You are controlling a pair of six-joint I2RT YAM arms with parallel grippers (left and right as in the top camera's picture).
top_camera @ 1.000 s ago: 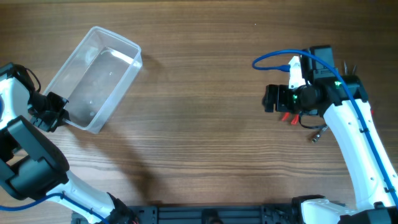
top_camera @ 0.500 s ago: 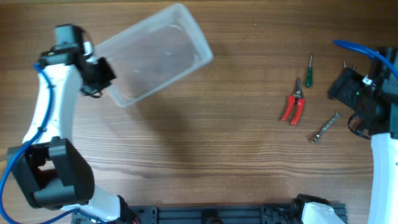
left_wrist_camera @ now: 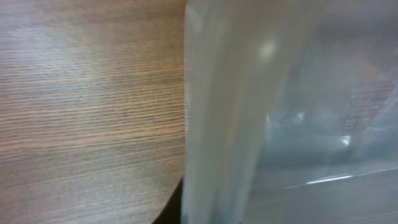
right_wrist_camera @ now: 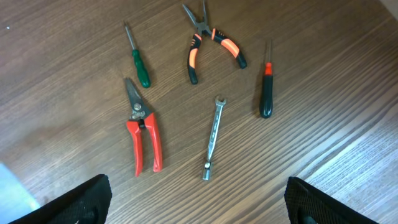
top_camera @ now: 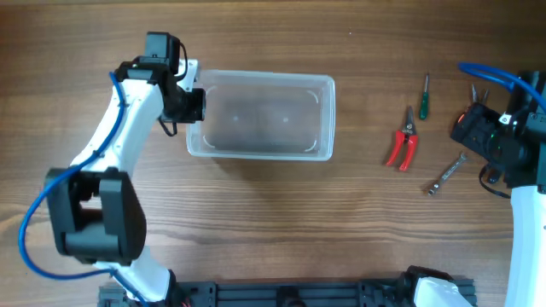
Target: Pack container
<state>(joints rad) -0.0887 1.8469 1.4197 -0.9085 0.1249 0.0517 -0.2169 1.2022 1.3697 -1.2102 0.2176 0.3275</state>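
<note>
Wooden table (top_camera: pixel 256 222); right fingers (right_wrist_camera: pixel 81 202) cropped, container (left_wrist_camera: pixel 249 124) blurred.

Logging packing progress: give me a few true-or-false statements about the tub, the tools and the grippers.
1. The clear rectangular plastic tub holds no tools. True.
2. The red-handled pruning shears lie inside the tub. False: they lie on the wooden table.
3. The right gripper grips the silver wrench. False: it is open; the wrench lies on the table.
4. The left gripper is at one short end of the tub. True.
</note>
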